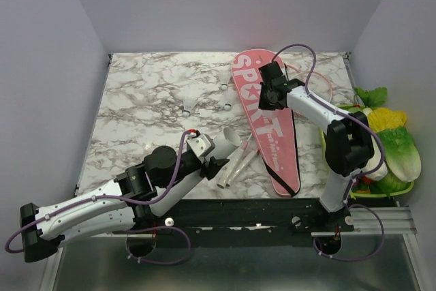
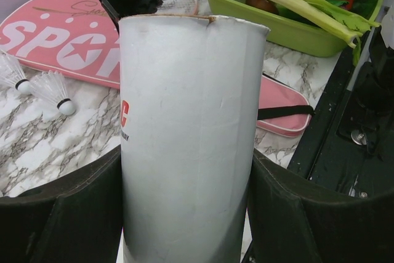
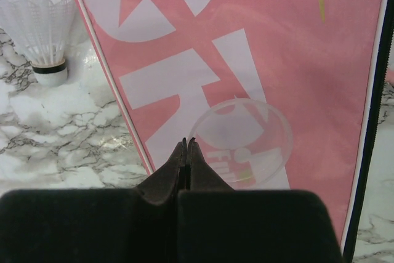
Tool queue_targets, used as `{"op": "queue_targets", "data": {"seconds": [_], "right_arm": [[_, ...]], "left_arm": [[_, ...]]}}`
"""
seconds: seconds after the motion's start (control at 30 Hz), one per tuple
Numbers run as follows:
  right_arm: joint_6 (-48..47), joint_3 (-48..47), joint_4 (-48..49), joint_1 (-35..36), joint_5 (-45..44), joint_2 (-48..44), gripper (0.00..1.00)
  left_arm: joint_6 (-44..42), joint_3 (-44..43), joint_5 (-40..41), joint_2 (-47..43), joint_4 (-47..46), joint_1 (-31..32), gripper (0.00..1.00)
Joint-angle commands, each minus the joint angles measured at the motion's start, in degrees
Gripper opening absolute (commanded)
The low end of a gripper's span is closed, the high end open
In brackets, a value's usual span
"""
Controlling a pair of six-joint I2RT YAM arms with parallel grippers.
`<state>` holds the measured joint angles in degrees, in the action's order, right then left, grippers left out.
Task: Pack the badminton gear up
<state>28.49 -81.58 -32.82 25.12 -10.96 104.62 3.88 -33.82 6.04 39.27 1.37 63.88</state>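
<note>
Right pincer [image 3: 186,141] holding clear lid [image 3: 249,143], wrist-only

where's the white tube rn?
The white tube sits clamped in the left gripper, front-centre of the table in the top view, just left of the pink bag's narrow end.

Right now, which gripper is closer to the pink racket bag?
Right. The right gripper, shut, hangs directly over the pink racket bag near its wide end. The left gripper is off to the bag's left side, clamped around the white tube.
</note>
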Motion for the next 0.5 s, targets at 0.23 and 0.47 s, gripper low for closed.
{"op": "queue_targets", "data": {"seconds": [0.23,0.47], "right_arm": [[-0.19,-3.41,0.03,-0.6,-5.29,4.98,0.26],[-2.47,-5.69,-0.32,-0.6,-4.51,2.97,0.56]], "left_arm": [[11.59,2.97,3.45,-0.77,4.61,0.55,0.0],[12.12,4.03,3.89,-1.12,3.91,0.55,0.0]]}}
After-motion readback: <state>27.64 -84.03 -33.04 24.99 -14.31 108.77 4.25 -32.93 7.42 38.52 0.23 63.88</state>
